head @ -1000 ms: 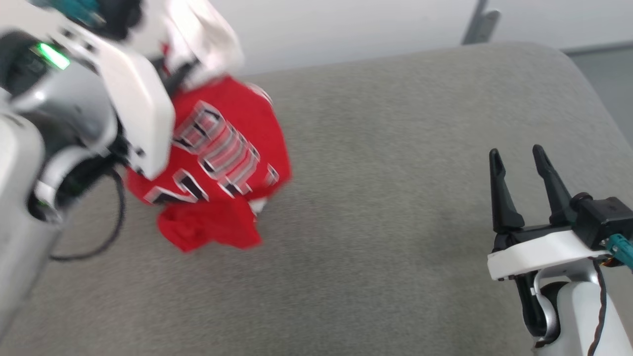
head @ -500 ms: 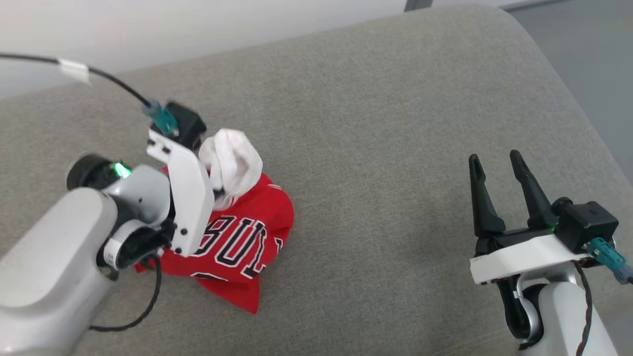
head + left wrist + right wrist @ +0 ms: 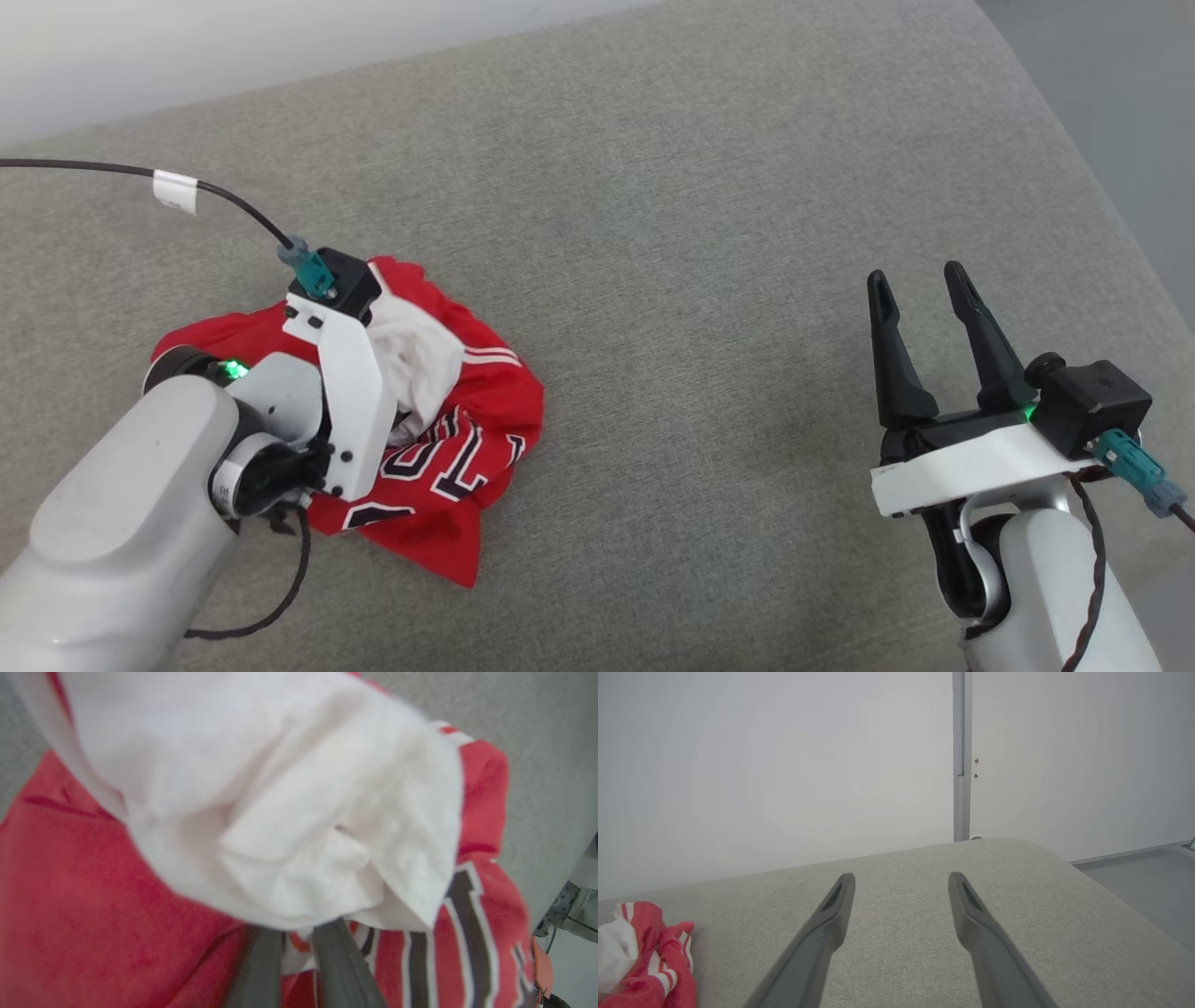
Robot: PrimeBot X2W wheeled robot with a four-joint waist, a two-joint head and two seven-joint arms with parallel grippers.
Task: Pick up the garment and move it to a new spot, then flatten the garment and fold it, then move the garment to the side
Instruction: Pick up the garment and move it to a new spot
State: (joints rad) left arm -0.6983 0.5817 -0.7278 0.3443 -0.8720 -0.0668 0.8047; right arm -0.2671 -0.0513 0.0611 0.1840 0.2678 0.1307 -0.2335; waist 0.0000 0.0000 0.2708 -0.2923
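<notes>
The red-and-white jersey shirt (image 3: 467, 448) sits crumpled at left on the grey upholstered surface (image 3: 709, 280), left gripper (image 3: 299, 933) clamped on it, right gripper (image 3: 915, 273) spread empty; flattening, folding remain.

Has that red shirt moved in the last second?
Yes. The garment hung bunched up by the grey cushion's far edge; now it lies slumped on it, nearer the robot.

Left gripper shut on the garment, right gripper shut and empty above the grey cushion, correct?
One slip: the right gripper is open, jaws wide apart, as the right wrist view shows. The left gripper is shut on the garment, and the right is empty above the grey cushion.
</notes>
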